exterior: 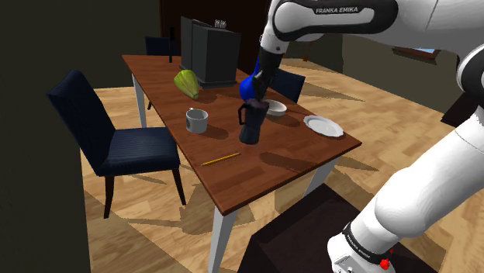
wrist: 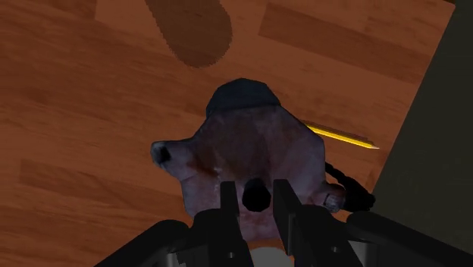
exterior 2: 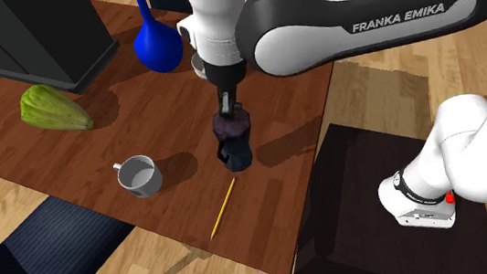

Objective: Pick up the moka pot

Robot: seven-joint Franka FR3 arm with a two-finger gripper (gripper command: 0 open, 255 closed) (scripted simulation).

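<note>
The moka pot [exterior: 251, 124] is dark with a purplish-brown lid and is held just above the wooden table [exterior: 267, 167], near its middle. My gripper [exterior: 255, 99] comes straight down onto its top. In the second exterior view the gripper [exterior 2: 229, 103] meets the lid of the moka pot [exterior 2: 233, 143]. In the wrist view the two fingers [wrist: 227, 208] clasp the small black lid knob [wrist: 256, 196] between them, so the gripper [wrist: 255, 190] is shut on the moka pot [wrist: 242, 148]. Its spout and handle stick out to either side.
A grey mug [exterior 2: 139, 176] and a yellow pencil [exterior 2: 223, 207] lie close to the pot, toward the table's front edge. A blue vase [exterior 2: 157, 41], a green gourd [exterior 2: 53, 108] and a dark box [exterior 2: 30, 37] stand behind. A bowl [exterior: 275, 107] and plate [exterior: 323, 125] sit beside; a blue chair [exterior: 108, 136] flanks the table.
</note>
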